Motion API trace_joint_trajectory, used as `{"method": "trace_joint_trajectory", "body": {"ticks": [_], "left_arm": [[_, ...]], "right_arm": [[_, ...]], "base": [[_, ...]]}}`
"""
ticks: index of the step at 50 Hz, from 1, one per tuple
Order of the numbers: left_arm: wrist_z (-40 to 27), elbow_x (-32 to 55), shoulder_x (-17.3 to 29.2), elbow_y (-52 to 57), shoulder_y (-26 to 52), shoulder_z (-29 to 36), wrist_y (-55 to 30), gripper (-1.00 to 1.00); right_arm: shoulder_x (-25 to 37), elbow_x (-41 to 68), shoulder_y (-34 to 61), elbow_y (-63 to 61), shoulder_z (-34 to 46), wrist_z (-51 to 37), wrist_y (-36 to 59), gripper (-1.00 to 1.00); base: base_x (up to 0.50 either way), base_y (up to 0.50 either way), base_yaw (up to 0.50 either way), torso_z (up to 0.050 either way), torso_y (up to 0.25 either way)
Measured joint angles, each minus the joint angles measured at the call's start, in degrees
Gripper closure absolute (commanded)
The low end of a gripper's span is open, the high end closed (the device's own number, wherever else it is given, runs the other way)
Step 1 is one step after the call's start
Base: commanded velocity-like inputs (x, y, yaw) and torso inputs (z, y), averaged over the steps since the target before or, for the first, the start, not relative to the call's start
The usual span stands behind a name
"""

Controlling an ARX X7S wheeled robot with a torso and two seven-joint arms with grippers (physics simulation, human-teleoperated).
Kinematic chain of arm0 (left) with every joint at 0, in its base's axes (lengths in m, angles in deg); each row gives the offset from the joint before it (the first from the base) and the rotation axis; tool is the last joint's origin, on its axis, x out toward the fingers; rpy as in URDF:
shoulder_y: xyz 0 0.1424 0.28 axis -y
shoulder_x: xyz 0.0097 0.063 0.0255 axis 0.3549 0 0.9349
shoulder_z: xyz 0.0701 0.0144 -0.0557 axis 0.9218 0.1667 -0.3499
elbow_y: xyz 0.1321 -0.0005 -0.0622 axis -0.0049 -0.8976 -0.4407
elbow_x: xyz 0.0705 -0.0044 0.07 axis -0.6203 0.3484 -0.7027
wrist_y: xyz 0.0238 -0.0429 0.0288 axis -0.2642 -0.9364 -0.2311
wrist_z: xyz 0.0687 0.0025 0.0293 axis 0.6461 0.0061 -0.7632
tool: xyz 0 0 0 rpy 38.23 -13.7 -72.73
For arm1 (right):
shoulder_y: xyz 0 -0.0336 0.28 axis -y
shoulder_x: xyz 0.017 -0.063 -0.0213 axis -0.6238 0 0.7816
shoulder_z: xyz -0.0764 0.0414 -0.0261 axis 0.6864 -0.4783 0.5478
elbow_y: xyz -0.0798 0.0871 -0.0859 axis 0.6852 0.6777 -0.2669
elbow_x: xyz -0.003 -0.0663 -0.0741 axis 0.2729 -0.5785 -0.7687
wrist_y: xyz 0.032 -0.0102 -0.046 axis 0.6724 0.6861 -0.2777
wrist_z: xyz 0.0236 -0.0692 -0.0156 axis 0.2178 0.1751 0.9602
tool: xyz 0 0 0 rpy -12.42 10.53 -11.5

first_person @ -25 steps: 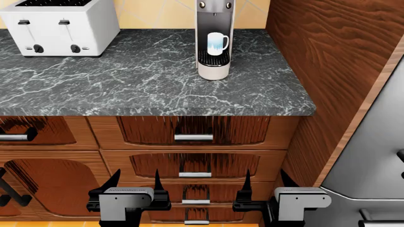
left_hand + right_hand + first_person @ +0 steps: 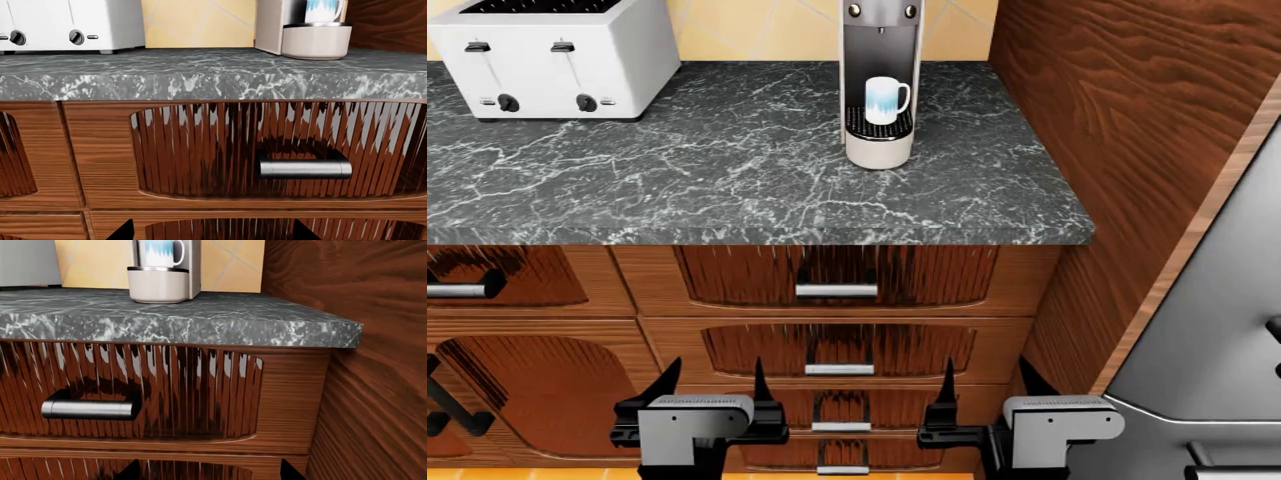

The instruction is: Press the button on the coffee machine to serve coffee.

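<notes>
The coffee machine point(image 2: 880, 70) stands at the back right of the dark marble counter point(image 2: 734, 170), with a white-and-blue mug point(image 2: 885, 99) on its drip tray. Its top is cut off by the head view's edge, so the button is not clear. Its beige base also shows in the left wrist view point(image 2: 313, 37) and the right wrist view point(image 2: 160, 282). My left gripper point(image 2: 714, 385) and right gripper point(image 2: 988, 383) are both open and empty, low in front of the wooden drawers, well below the counter and far from the machine.
A white toaster point(image 2: 554, 55) stands at the counter's back left. Wooden drawers with metal handles point(image 2: 835, 291) are under the counter. A tall wood panel point(image 2: 1121, 150) rises at the right, with a steel appliance point(image 2: 1214, 340) beyond it.
The view has shifted very slightly; the right gripper has edged a little left. The mug has dropped slightly onto the drip tray. Nothing else has moved.
</notes>
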Motion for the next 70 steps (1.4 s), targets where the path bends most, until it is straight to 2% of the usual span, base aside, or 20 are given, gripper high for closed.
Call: {"method": "trace_joint_trajectory", "body": {"ticks": [7, 27, 64, 70], "left_arm": [[-1.03, 0.6, 0.5, -0.02, 0.16, 0.75, -0.08, -1.0], [-3.17, 1.53, 1.99, -0.56, 0.61, 2.59, 0.37, -1.0], [-5.97, 1.13, 4.42, -0.6, 0.58, 5.73, 2.79, -1.0], [-5.96, 2.07, 4.67, -0.7, 0.58, 5.77, 3.03, -1.0]], "right_arm": [[0.64, 0.77, -0.06, -0.11, 0.69, -0.62, -0.34, -1.0], [2.12, 1.4, 0.06, -0.31, 2.54, -2.65, -1.14, -1.0], [4.22, 2.31, 0.54, -0.42, 5.11, -5.69, 0.4, -1.0], [4.46, 2.48, 0.68, -0.26, 5.49, -5.98, 0.42, -1.0]], "base": [[0.0, 0.0, 0.0, 0.0, 0.0], [0.18, 0.28, 0.0, 0.001, 0.0], [0.0, 0.0, 0.0, 0.049, 0.0], [0.0, 0.0, 0.0, 0.0, 0.0]]}}
